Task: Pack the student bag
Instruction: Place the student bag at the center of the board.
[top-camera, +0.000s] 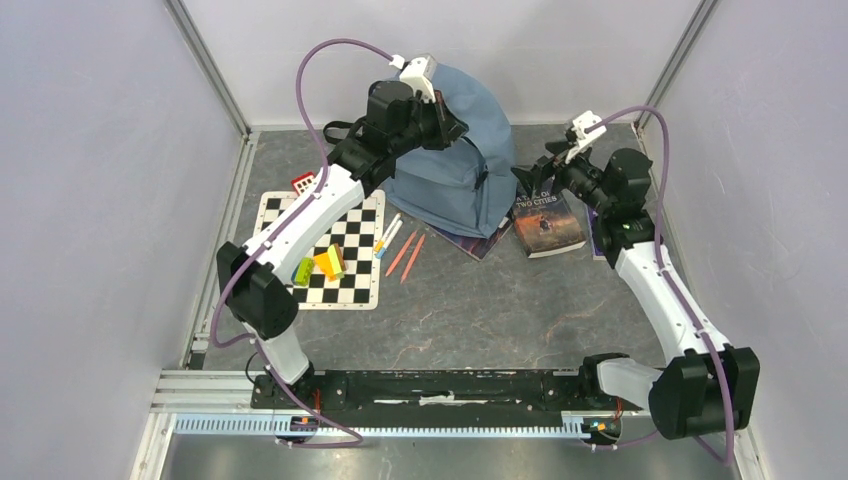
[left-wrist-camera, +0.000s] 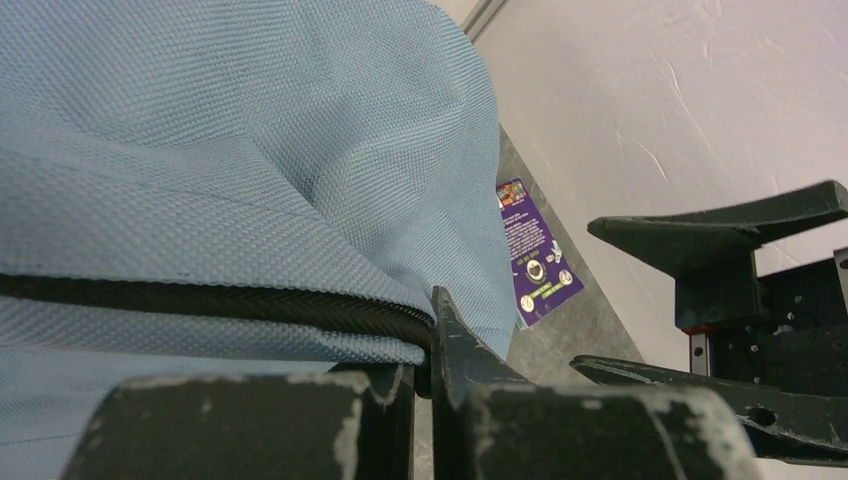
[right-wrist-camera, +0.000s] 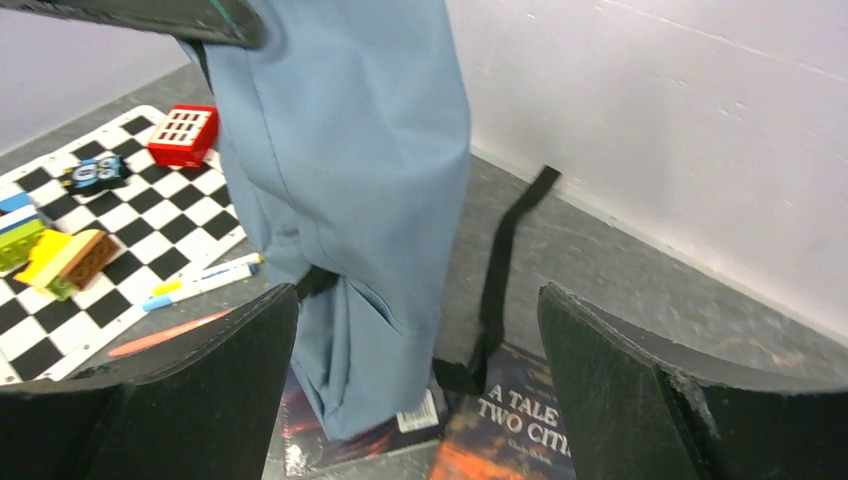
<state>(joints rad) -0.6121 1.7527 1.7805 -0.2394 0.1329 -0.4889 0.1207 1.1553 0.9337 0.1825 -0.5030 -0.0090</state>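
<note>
I can't see most of the purple book (top-camera: 480, 243) under the backpack (top-camera: 452, 160); the novel's (right-wrist-camera: 500, 425) cover runs off the bottom edge.

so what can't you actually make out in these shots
Inside the student bag: fabric hides it in every view.
Book under the bag: top view, the bag covers its title.
Two Cities book: right wrist view, the bottom edge cuts it off.
Purple book: left wrist view, its print is too small to read.

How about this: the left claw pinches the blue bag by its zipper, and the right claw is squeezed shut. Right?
Not quite. The left gripper does pinch the student bag by its zipper, but the right gripper is wide open, as the right wrist view shows.
</note>
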